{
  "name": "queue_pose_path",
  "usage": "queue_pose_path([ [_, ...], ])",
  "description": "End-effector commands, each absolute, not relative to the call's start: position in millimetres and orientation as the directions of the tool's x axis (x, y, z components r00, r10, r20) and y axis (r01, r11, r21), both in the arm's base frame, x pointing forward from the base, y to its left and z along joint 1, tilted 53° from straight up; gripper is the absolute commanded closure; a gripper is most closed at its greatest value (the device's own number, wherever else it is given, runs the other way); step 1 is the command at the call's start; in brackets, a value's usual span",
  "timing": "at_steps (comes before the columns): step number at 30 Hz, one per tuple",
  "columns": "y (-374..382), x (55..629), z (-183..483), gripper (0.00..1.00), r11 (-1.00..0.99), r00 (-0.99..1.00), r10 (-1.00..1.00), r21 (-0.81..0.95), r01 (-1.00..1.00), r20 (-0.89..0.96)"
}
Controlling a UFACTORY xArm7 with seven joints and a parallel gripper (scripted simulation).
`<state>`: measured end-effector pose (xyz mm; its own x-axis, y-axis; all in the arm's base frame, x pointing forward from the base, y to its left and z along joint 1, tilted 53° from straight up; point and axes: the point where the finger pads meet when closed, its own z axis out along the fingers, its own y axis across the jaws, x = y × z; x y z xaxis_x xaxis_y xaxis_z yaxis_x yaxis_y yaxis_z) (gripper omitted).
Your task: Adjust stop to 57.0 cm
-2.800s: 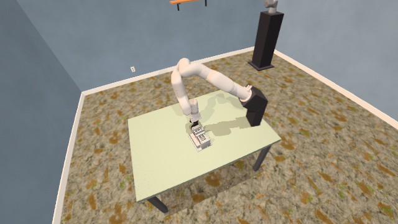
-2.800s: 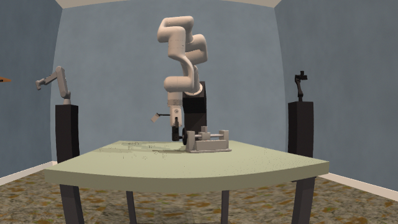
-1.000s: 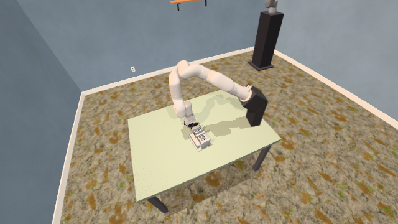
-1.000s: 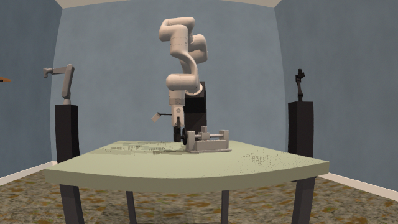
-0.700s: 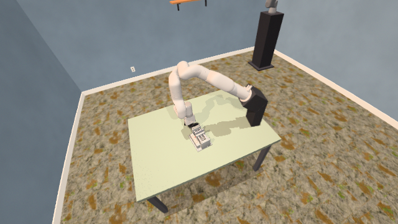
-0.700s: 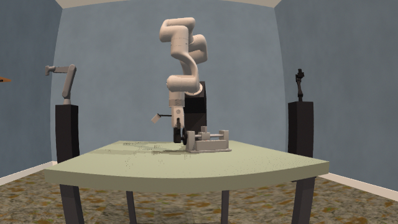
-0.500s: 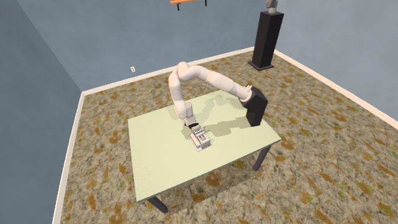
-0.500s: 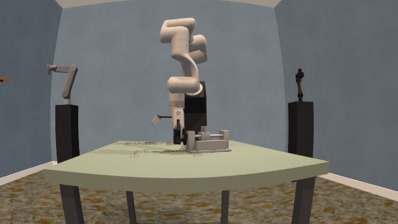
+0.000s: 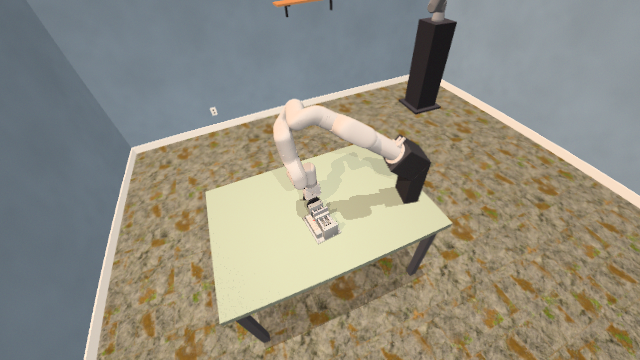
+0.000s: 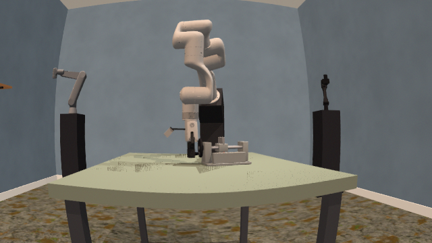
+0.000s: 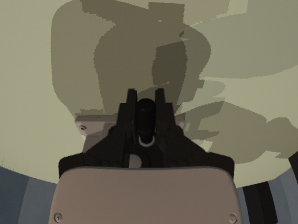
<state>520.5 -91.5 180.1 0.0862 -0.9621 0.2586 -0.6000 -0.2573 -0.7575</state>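
A small grey fixture (image 9: pixel 324 225) with a screw rod and a sliding stop block (image 10: pixel 221 141) stands on the pale green table (image 9: pixel 320 235). It also shows in the exterior view (image 10: pixel 226 153). A dark handwheel (image 10: pixel 200 148) sits at the fixture's left end. My gripper (image 10: pixel 192 148) points down at that end and is shut on the handwheel. In the wrist view the dark fingers close on a dark round part (image 11: pixel 145 123). The fixture's scale is too small to read.
The arm's black base block (image 9: pixel 412 170) stands at the table's far right edge. Black pedestals stand on the floor at the left (image 10: pixel 72 143) and right (image 10: pixel 326 138). The left pedestal (image 9: pixel 429 65) stands in the room corner.
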Motion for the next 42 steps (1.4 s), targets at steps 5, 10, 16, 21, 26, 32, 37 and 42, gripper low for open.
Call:
queue_pose_path([
  [5,-93.6,509.6,177.1,0.94,-0.257,0.085,-0.962,-0.757,-0.6,0.259],
  [10,-93.9,506.8,177.2,0.94,-0.257,0.085,-0.962,-0.757,-0.6,0.259],
  [16,-94.1,501.8,177.8,0.94,-0.257,0.085,-0.962,-0.757,-0.6,0.259],
  [21,-94.2,498.1,178.8,0.94,-0.257,0.085,-0.962,-0.757,-0.6,0.259],
  [26,-94.1,496.1,179.6,0.94,-0.257,0.085,-0.962,-0.757,-0.6,0.259],
  [32,-93.9,492.3,181.6,0.94,-0.257,0.085,-0.962,-0.757,-0.6,0.259],
  [37,-93.6,489.4,183.6,0.94,-0.257,0.085,-0.962,-0.757,-0.6,0.259],
  [42,-93.4,487.8,185.0,0.94,-0.257,0.085,-0.962,-0.757,-0.6,0.259],
])
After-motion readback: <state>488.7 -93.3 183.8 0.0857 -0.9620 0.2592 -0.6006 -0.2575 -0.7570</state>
